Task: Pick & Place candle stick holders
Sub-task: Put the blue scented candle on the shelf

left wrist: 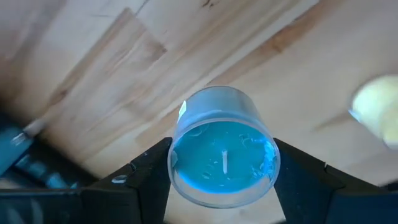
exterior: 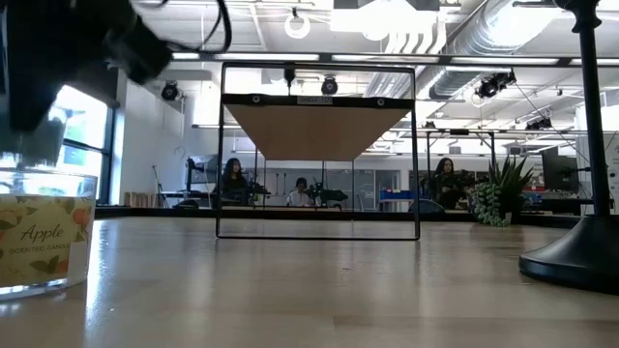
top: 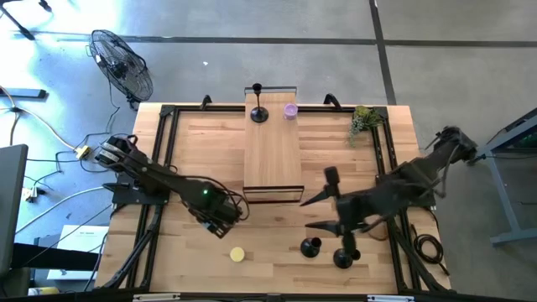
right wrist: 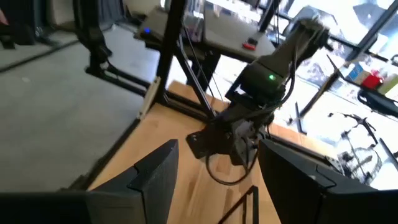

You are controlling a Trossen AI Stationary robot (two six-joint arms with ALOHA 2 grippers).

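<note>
Two black candle stick holders (top: 310,246) (top: 344,256) stand on their bases on the table near the front right. One of them shows large in the low view (exterior: 580,253). A third holder (top: 258,113) stands on the far end of the raised wooden shelf (top: 273,155). My left gripper (top: 222,214) is shut on a glass jar candle with blue wax (left wrist: 224,162), left of the shelf's near end. My right gripper (top: 319,201) is open and empty, a little above and behind the two near holders; its fingers (right wrist: 155,171) point toward the left arm. My left gripper pinches the jar's round side wall (left wrist: 177,158) between its two fingers, one on each opposite side. The fingers come from above, pointing down. The jar is upright with its open mouth up, and it appears lifted clear of the table.
A yellow "Apple" jar candle (top: 237,253) stands near the front edge, close in the low view (exterior: 44,242). A purple candle (top: 290,110) stands on the shelf's far end. A small plant (top: 362,120) is at the far right. People sit in the room beyond the table.
</note>
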